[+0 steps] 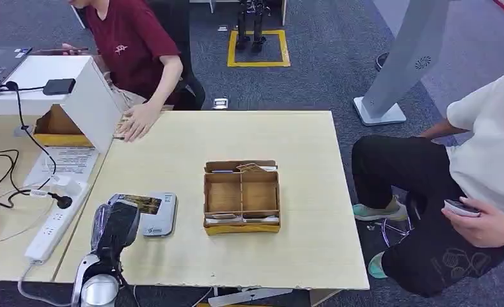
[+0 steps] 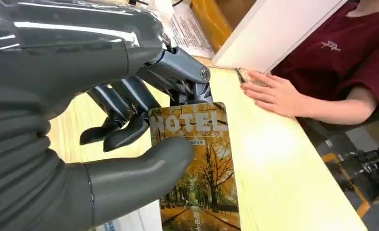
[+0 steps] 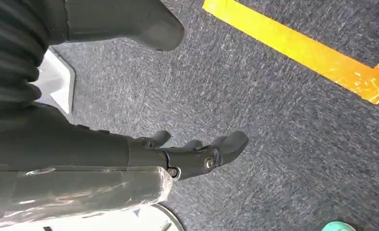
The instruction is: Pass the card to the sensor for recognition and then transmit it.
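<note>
My left hand (image 1: 116, 225) pinches a hotel card (image 1: 141, 204) printed with yellow autumn trees. It holds the card just above the grey sensor pad (image 1: 160, 219) at the table's front left. In the left wrist view the thumb presses on the card (image 2: 204, 168) from one side and the fingers (image 2: 130, 115) back it from the other, with the word HOTEL showing. My right hand (image 3: 197, 155) hangs over the grey carpet with its fingers apart and nothing in it.
A cardboard divider box (image 1: 242, 195) sits mid-table. A person in a dark red shirt rests a hand (image 1: 136, 121) on the table's far left by a white box (image 1: 86, 96). A power strip (image 1: 51, 230) and cables lie left. Another person (image 1: 486, 166) sits right, holding a phone.
</note>
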Robot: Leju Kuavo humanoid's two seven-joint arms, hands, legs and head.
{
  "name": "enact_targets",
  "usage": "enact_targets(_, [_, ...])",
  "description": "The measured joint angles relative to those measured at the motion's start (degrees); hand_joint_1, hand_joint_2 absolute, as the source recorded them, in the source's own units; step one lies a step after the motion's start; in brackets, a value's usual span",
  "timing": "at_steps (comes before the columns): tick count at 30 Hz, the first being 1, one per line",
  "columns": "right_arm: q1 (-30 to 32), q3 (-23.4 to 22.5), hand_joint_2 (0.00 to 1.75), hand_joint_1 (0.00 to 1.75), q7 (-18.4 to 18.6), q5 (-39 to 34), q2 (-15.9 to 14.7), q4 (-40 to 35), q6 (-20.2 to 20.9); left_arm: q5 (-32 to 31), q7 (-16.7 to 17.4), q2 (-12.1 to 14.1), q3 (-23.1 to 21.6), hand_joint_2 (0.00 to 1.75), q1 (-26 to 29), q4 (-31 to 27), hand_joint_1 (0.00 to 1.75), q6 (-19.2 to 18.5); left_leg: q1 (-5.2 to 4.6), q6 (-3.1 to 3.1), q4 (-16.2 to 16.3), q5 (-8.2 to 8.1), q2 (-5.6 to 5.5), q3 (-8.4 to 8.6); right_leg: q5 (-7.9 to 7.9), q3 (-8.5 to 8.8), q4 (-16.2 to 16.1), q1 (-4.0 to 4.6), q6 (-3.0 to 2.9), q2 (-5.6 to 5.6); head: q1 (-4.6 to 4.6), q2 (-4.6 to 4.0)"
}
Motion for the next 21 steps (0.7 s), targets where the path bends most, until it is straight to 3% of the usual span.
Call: enact_targets(21, [0.02,0.00,1.75,0.00,0.00,0.00,0.00,0.00,-0.02,0.15,0.07,0.02,-0.02,1.75,0.00,0.11,1.75,-0.02,0.00,0.00,0.00,0.00,0.00,0.00,0.00,0.00,0.00,0.00,0.00,0.00,-0.02,0.00])
